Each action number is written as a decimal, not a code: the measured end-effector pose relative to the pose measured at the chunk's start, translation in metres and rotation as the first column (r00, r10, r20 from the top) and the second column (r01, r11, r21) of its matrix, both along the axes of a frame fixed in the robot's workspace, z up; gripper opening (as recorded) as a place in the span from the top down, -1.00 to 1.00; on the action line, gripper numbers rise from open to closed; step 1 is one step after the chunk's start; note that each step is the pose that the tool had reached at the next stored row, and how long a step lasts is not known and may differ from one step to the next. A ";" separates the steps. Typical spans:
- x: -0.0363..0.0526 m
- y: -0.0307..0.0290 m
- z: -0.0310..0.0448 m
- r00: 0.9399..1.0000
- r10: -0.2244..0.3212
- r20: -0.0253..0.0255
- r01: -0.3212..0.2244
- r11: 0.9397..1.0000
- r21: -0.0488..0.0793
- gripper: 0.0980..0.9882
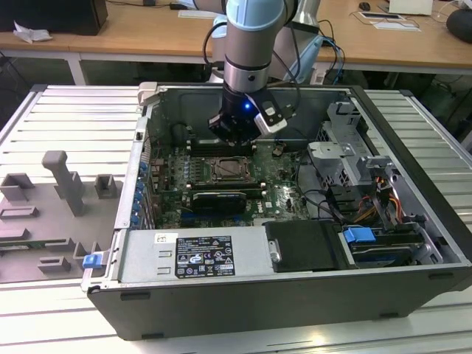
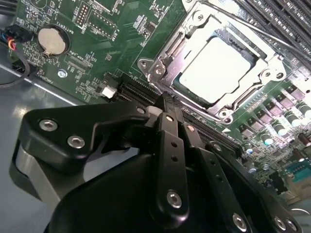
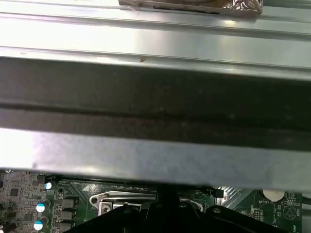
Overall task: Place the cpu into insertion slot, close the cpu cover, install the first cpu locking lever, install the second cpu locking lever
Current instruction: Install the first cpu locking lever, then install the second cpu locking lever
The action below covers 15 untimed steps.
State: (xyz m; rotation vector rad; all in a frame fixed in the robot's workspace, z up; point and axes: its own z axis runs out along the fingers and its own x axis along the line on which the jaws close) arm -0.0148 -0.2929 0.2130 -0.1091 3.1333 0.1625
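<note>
The black two-fingered gripper (image 2: 167, 104) hangs with its fingers pressed together, empty, just above the green motherboard (image 2: 97, 58). The flat square silvery-beige cpu (image 2: 216, 68) sits in its socket — the thin silver metal-frame cpu cover (image 2: 165, 53) lies closed around it.

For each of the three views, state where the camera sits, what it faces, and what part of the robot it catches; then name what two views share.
Exterior view: off the arm, above the open computer case, facing down; shows the arm and gripper.
Second wrist view: on the arm, facing the cpu under the cpu cover; gripper fingers together.
First wrist view: on the arm, facing the case wall; black gripper edge.
Both wrist views share the motherboard.
</note>
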 end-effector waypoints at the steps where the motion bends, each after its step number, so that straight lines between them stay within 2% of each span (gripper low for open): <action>1: 0.0000 -0.0004 0.0000 1.000 0.000 0.000 0.000 1.000 0.000 0.99; 9: 0.0000 -0.0039 0.0000 1.000 0.000 0.000 0.000 1.000 0.000 0.99; 15: 0.0000 -0.0100 0.0000 1.000 0.000 0.000 0.000 1.000 0.000 0.99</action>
